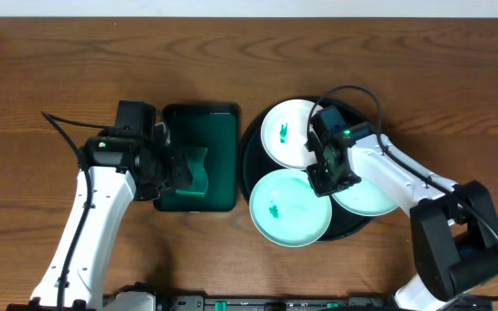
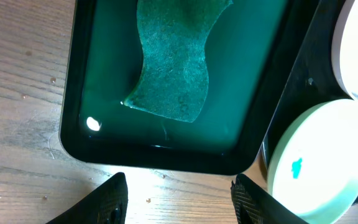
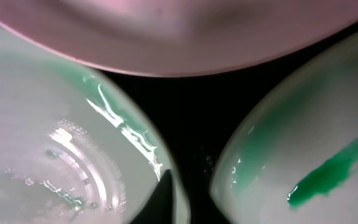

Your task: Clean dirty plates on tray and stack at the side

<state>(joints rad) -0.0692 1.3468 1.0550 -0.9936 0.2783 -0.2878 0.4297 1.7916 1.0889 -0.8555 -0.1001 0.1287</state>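
The round black tray [image 1: 251, 160] holds three pale plates: a far one [image 1: 288, 130] with a green mark, a front-left one [image 1: 288, 209] with a green mark, and a right one [image 1: 372, 197]. My right gripper [image 1: 327, 164] is low over the tray's middle, between the plates. In the right wrist view one dark fingertip [image 3: 168, 198] lies at the rim of the left plate [image 3: 55, 143]; a plate with a green smear [image 3: 316, 162] is to the right; the other finger is hidden. My left gripper [image 2: 180, 200] is open and empty beside the green tray.
A dark green rectangular tray [image 1: 221, 130] lies left of the black tray with a green sponge [image 1: 194, 168] in it. The sponge [image 2: 173, 68] and the tray's wet floor [image 2: 104, 81] show in the left wrist view. Wooden table [image 1: 59, 69] lies all around.
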